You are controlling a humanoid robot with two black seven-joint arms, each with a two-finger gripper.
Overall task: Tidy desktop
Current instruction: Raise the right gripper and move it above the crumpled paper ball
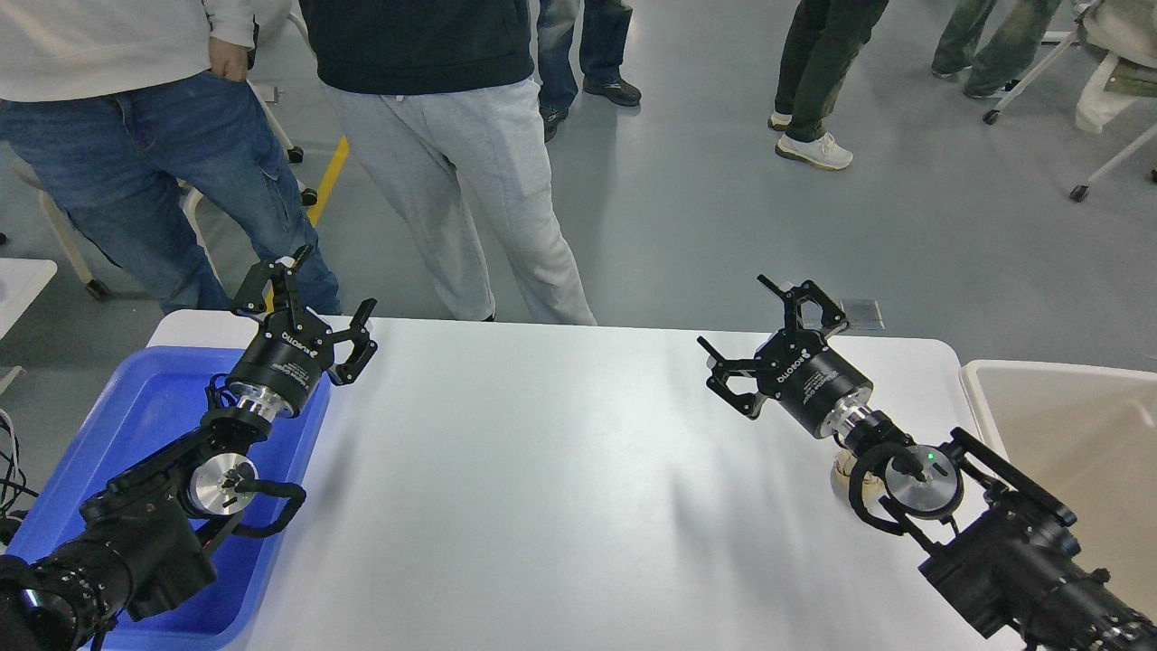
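Observation:
The white desktop [542, 470] fills the middle of the head view with a bare, smooth surface. My left gripper [321, 287] hovers over its far left corner, above the inner edge of the blue tray [136, 416]. It is open with nothing between its fingers. My right gripper [737, 316] hangs over the far right part of the desktop, also open and holding nothing. A small pale object [845, 470] peeks out on the desktop beneath my right wrist, mostly hidden by the arm.
A beige bin [1076, 434] stands at the right end of the desktop. Two people [470, 181] stand close behind the far edge. Others and chairs on wheels are farther back on the grey floor.

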